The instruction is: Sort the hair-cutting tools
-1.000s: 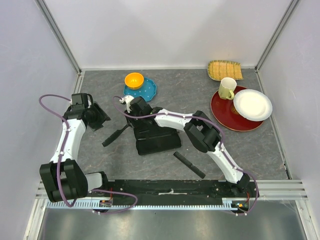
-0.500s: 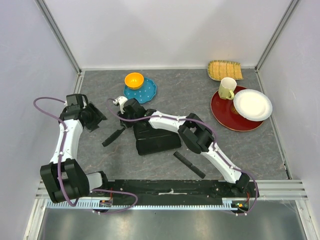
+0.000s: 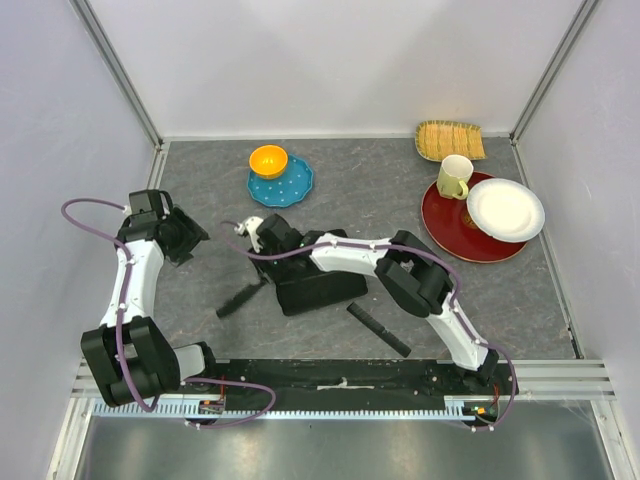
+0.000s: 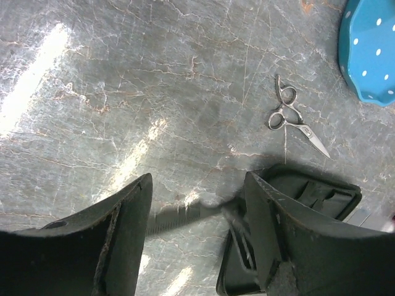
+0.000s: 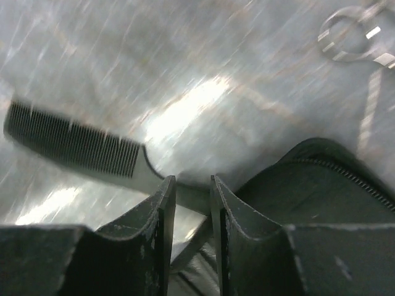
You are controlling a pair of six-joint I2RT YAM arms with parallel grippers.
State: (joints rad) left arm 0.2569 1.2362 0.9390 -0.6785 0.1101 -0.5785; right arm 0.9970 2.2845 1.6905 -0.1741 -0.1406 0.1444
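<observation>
While the right gripper [image 5: 191, 185] pinches the comb [image 5: 74, 145] by its handle: we keep it low and draw it clear of the zip case [image 5: 321, 179]
Comb: slim, black, fine-toothed, just left of the case
Left gripper [image 4: 197, 179]: spread wide, empty
Scissors [image 4: 290, 116]: silver, lying beyond, towards the blue plate [image 4: 370, 49]

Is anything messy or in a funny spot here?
Yes, things lie scattered. One black comb lies slanted with its handle by the zip case, the other comb lies alone on the case's other side, and scissors lie near the blue plate.
</observation>
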